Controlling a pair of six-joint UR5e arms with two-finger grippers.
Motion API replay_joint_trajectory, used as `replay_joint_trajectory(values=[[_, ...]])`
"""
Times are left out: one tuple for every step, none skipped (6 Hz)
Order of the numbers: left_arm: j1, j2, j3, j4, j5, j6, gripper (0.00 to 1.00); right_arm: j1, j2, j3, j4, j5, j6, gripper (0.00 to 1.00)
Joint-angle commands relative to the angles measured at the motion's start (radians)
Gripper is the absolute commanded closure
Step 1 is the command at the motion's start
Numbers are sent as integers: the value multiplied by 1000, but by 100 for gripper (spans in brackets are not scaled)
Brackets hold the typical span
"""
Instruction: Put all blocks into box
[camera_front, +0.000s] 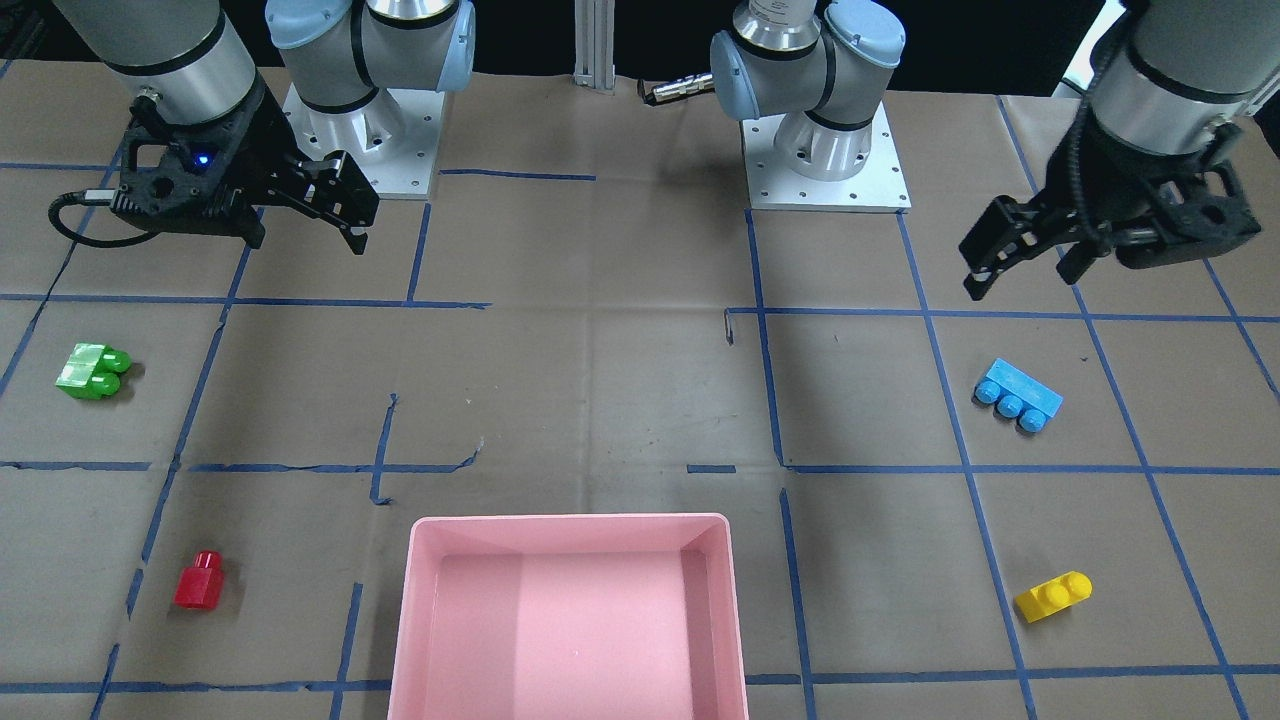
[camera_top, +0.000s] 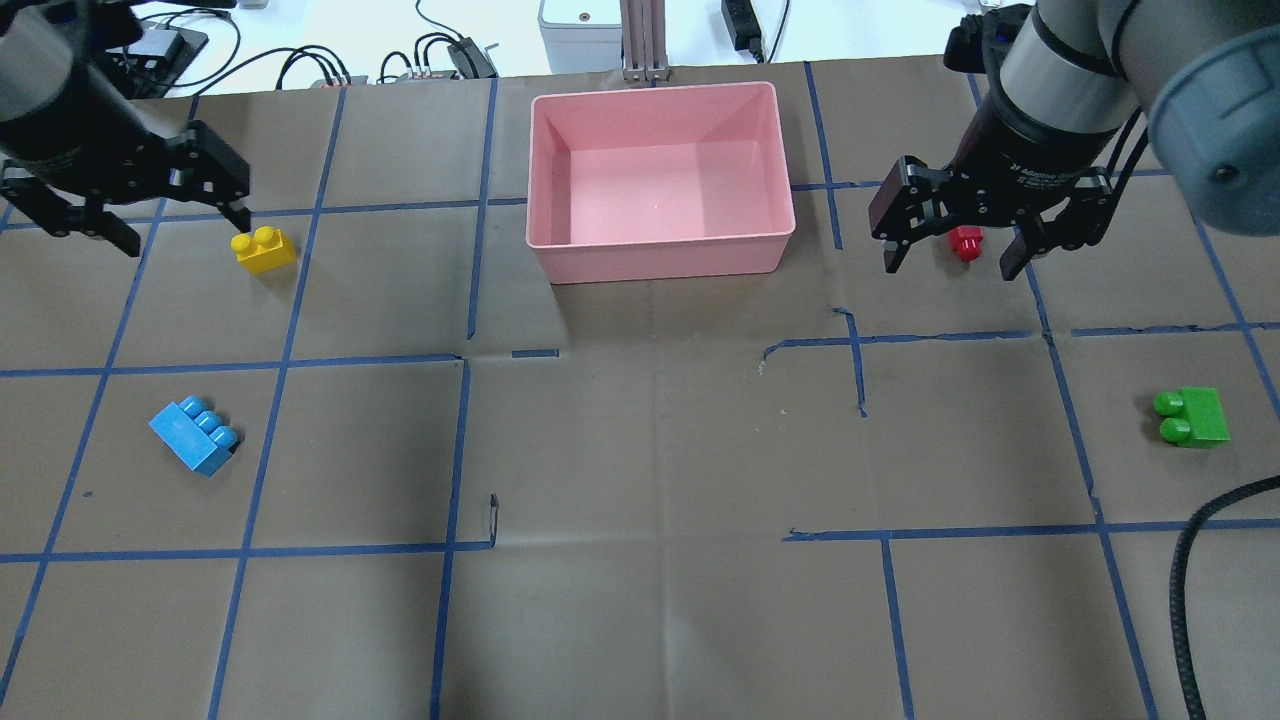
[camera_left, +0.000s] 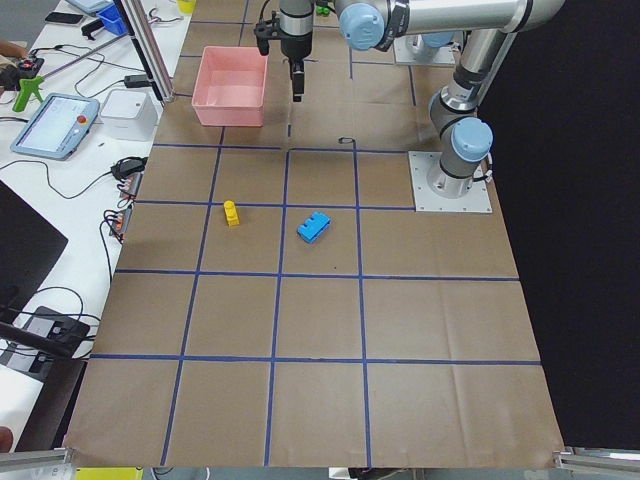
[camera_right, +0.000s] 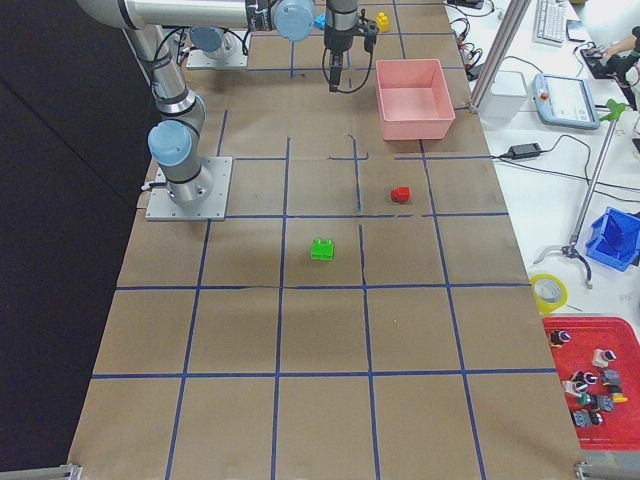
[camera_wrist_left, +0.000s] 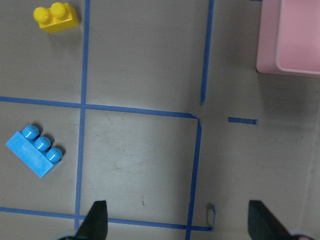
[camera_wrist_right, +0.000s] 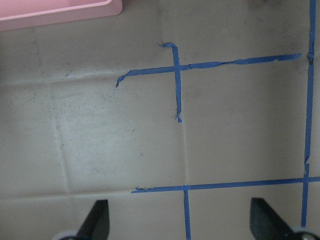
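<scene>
Brown paper (camera_top: 640, 450) covers the whole table. Blue tape (camera_top: 455, 450) rules it into squares and is torn and crooked near the middle. Both arms stand on pale metal plates (camera_front: 825, 175) set on the paper, with blackness behind them. Past the table's far edge runs a white bench (camera_left: 95, 65) with cables (camera_top: 300, 65), a screened pendant (camera_left: 55, 125) and an aluminium post (camera_top: 645, 40). At the robot's right-hand end, a red bin (camera_right: 625, 335) of small parts sits on another white surface.

The left gripper (camera_top: 185, 232) hangs above the paper with its jaws spread wide and nothing between them. In its wrist view the light blue block (camera_wrist_left: 36, 156) lies on its side, ahead of one finger and outward of it. The yellow block (camera_wrist_left: 56, 17) lies farther ahead on the same side. A corner of the pink box (camera_wrist_left: 290, 37) shows ahead, beyond the other finger.

The right gripper (camera_top: 950, 265) is likewise wide open and holds nothing, raised over bare paper and a tape cross. The box's rim shows far ahead of one finger. In the overhead view the red block (camera_top: 965, 243) appears through the gap between the fingers. The front view, however, shows it on the table well apart from the gripper, off to the box's side. The green block (camera_top: 1191, 417) lies on its side, well apart from those jaws on their outer side.
</scene>
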Motion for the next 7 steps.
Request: replay_joint_trajectory(values=[[215, -3, -14, 12, 2, -2, 0, -86, 2, -1, -16, -3, -53, 0], [281, -1, -24, 14, 2, -33, 0, -227, 14, 2, -37, 0, -316, 0], [349, -1, -55, 17, -3, -172, 0, -350, 29, 11, -137, -4, -519, 0], [360, 18, -108, 58, 0, -249, 0, -422, 32, 31, -175, -3, -693, 0], [361, 22, -156, 79, 0, -320, 0, -481, 49, 101, -198, -4, -722, 0], [361, 20, -182, 83, 0, -371, 0, -557, 67, 202, -399, 0, -724, 0], [361, 0, -210, 112, 0, -379, 0, -605, 72, 299, -631, 6, -722, 0]])
